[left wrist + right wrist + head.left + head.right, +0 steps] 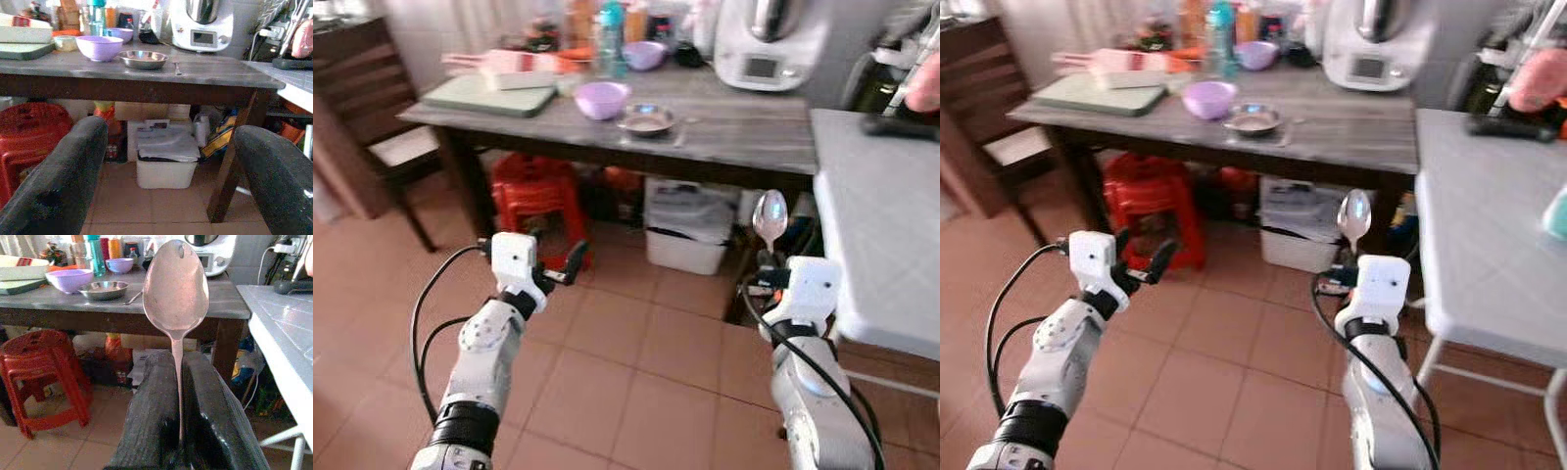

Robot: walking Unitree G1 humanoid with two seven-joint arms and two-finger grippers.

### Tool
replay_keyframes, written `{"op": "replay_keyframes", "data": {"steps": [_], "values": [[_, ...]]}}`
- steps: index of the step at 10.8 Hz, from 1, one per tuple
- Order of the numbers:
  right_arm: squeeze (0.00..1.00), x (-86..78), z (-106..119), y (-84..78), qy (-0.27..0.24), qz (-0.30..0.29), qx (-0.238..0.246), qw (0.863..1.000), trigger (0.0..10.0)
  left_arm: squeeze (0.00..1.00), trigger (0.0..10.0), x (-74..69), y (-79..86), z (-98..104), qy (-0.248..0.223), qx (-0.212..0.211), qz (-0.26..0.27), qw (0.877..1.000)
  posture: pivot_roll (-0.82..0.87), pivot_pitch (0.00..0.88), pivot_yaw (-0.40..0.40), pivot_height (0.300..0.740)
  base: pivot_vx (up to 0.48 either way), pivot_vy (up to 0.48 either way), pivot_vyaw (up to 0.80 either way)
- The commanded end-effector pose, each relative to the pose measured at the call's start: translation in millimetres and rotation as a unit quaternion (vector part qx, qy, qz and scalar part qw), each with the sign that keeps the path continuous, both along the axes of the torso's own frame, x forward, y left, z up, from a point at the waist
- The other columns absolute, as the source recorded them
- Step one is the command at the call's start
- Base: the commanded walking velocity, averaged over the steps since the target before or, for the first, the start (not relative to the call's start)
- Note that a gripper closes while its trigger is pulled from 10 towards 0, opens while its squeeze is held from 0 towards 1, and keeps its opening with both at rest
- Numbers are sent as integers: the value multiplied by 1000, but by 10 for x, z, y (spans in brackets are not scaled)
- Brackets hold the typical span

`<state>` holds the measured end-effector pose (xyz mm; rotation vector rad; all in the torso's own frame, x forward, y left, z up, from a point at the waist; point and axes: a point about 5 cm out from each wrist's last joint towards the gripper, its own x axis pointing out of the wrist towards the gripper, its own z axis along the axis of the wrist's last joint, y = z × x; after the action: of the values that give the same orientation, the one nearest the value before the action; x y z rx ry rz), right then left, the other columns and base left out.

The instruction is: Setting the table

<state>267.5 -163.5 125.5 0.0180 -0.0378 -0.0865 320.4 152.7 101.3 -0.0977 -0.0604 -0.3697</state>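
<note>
My right gripper (180, 396) is shut on the handle of a metal spoon (770, 217), which stands upright with its bowl (175, 284) up, out in front of the wooden table (734, 137). My left gripper (558, 266) is open and holds nothing, raised over the floor to the left. On the table stand a steel bowl (647, 120), a purple bowl (602, 99) and a small piece of cutlery (177, 68) lying beside the steel bowl. A second purple bowl (644, 54) sits farther back.
A white table (881, 245) juts in on the right. A white kitchen machine (769, 44), bottles and a green board (489, 95) crowd the wooden table's back. Beneath it are red stools (533, 201) and a white bin (685, 235). A dark chair (372, 127) stands left. A pink object (925, 88) shows far right.
</note>
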Motion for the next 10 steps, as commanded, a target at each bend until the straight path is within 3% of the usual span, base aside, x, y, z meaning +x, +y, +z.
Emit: {"op": "replay_keyframes", "data": {"steps": [1,10], "values": [[0,24,46,37,-10,9,-1,1000,10000,0,10000,9,18,44,-9,0,-1,1000,-28,6,21,740,446,0,0],[0,19,22,36,-8,8,-2,1000,10000,0,10000,-2,-38,34,-5,-6,-13,1000,-31,7,25,740,460,0,0]]}}
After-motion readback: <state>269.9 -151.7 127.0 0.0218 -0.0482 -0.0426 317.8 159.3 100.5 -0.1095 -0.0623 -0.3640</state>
